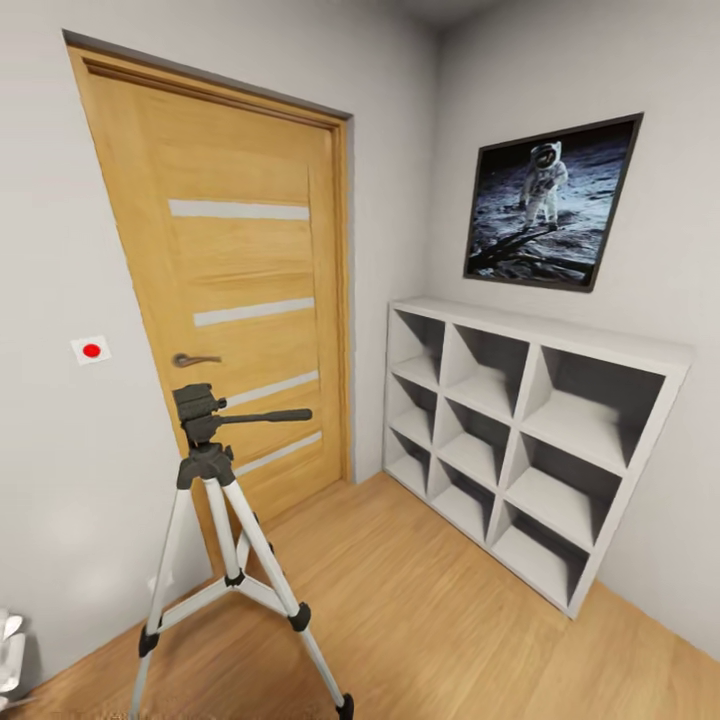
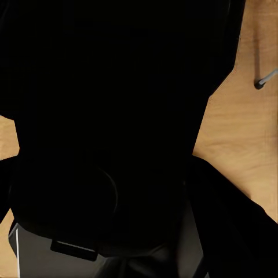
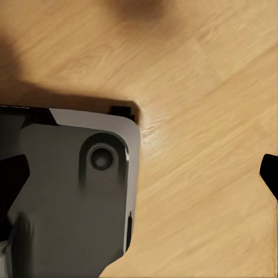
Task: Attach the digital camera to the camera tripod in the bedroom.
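Observation:
The camera tripod (image 1: 212, 468) stands on the wood floor at the lower left of the head view, in front of the wooden door (image 1: 240, 290). Its black head (image 1: 197, 406) is bare on top, and the long pan handle (image 1: 268, 416) points right. One tripod foot (image 2: 264, 81) shows on the floor in the left wrist view, behind a large black mass close to the lens. The digital camera is that black mass, held in my left gripper. In the right wrist view a black tip (image 3: 270, 174) sits at the edge over bare floor. Whether the right gripper is open or shut is unclear.
White cube shelves (image 1: 520, 450) line the right wall under a framed astronaut picture (image 1: 550, 205). A white lamp edge (image 1: 8, 650) peeks in at the lower left. A red-dot plate (image 1: 91, 350) is on the wall. The robot's grey base (image 3: 75, 202) rests on the plank floor.

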